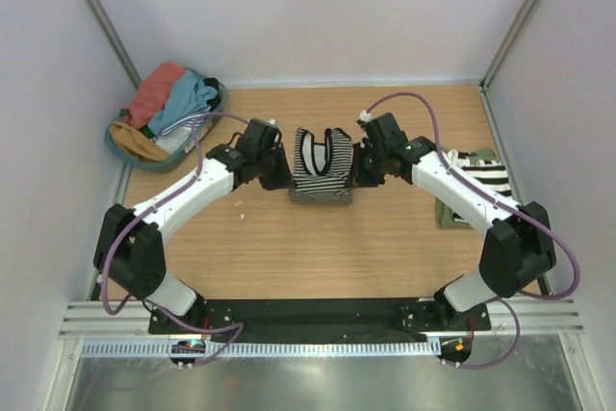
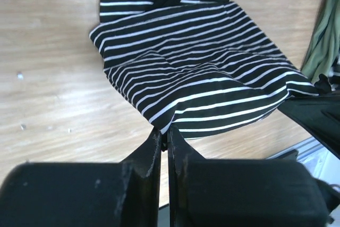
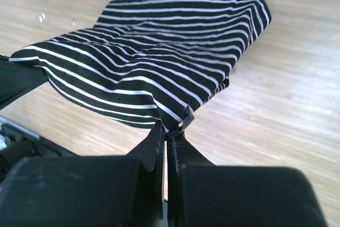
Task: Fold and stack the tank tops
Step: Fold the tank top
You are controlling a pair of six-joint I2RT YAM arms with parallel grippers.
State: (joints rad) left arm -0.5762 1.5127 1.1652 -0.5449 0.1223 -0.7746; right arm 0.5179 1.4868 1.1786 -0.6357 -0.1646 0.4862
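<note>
A light wooden table (image 1: 318, 247) fills the middle of the top view, closed in by plain white walls (image 1: 318, 7) at the left, back and right, with a metal rail (image 1: 318, 320) along the lower edge.

The left arm reaches from the lower left up to the centre. The left gripper (image 1: 279, 172) sits at the left edge of the striped tank top (image 1: 321, 168), and in its wrist view its fingers (image 2: 151, 152) are pressed together, pinching the hem. The black-and-white top lies at the centre of the table, neckline toward the back wall, its near part doubled over the rest. The right arm bends in from the lower right. The right gripper (image 1: 361, 166) meets the top's right edge, fingers (image 3: 154, 150) likewise pinching the cloth.

In the upper left, a round teal basket (image 1: 120, 153) holds a coral top (image 1: 159, 84), a teal blue top (image 1: 188, 103) and a mustard top (image 1: 135, 141) in a heap. At the right, partly under the right arm, a second striped top (image 1: 481, 172) lies on an olive green top (image 1: 448, 211).
</note>
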